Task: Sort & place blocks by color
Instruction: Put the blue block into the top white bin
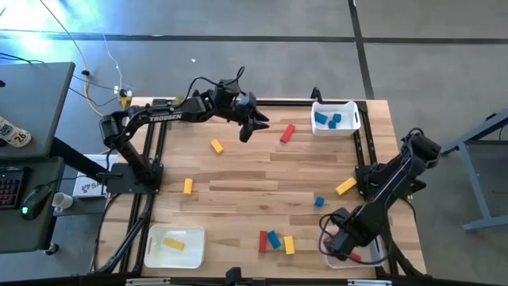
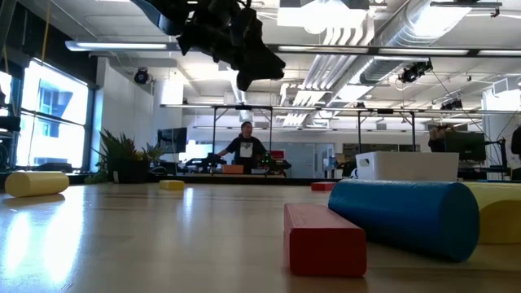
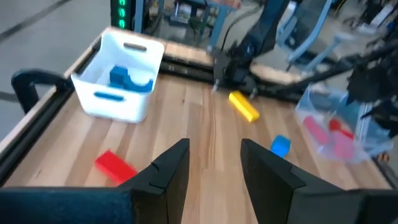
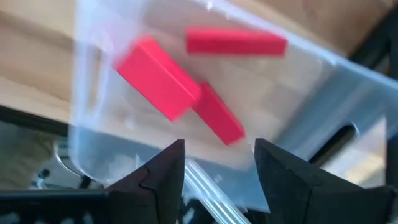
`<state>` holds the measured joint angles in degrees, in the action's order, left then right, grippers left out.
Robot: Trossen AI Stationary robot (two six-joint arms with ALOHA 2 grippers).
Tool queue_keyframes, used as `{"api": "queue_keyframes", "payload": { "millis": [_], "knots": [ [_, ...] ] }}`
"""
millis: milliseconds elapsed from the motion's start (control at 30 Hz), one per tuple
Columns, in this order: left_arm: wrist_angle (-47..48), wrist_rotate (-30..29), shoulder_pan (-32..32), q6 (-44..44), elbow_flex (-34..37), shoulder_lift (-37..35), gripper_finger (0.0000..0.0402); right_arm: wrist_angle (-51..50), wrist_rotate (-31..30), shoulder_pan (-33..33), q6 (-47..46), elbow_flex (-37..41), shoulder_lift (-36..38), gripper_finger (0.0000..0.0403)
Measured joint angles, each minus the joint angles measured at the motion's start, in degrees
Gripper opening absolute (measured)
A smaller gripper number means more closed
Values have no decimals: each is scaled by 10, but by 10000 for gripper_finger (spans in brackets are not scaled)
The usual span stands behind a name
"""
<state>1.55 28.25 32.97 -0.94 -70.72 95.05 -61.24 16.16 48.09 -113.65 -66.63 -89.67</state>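
Left gripper hovers above the table's far edge near the middle, fingers apart and holding nothing. Going across from the left: a white bin at the near left corner holds one yellow block. Loose yellow blocks lie on the left half, another nearer the far edge. Near the front edge, a red bar, blue block and yellow block sit in a cluster. A red block lies beside the far white bin, which holds blue blocks. Right gripper is over the clear bin at the near right corner, fingers parted and empty, three red blocks inside the bin.
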Motion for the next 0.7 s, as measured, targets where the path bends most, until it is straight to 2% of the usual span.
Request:
{"api": "queue_keyframes", "payload": {
  "millis": [167, 333, 500, 700],
  "knots": [
    [52, -12, 0, 46, 0, -19, 133, 3, -45, -43, 50, 0, 0, 180],
    [95, -74, 0, 74, 0, -45, 133, 3, -98, -98, 120, 0, 0, 181],
    [134, -133, 0, 95, 0, -64, 133, 3, -119, -163, 217, 0, 0, 181],
    [172, -169, 0, 116, 0, -87, 133, 8, -122, -242, 350, 0, 0, 181]
  ]
}}
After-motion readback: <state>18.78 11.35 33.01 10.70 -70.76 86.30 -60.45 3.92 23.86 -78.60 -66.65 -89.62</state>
